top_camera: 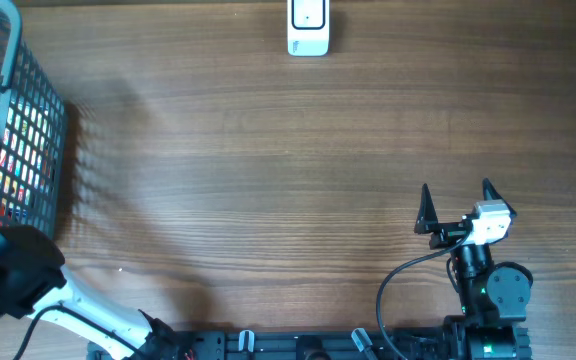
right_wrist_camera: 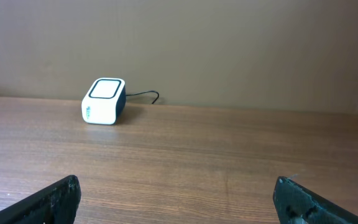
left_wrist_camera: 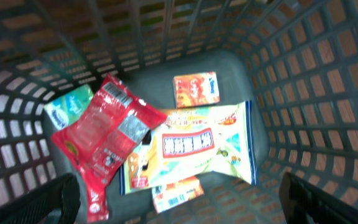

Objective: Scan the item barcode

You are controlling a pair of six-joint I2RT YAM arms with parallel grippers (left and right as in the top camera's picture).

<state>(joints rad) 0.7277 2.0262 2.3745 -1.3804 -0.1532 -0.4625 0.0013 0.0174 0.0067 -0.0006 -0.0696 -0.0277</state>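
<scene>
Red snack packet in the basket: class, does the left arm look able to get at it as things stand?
Probably yes. The left gripper is open above the basket, and the red snack packet lies uncovered, partly over the yellow packet. The basket walls may crowd it.

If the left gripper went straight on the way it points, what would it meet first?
Probably the large pale snack packet lying in the middle of the basket floor, though depth is hard to judge from this view.

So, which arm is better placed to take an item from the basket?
Left. The open left gripper hangs over the basket, red packet below. The right gripper, also open, is across the table, facing the scanner.
</scene>
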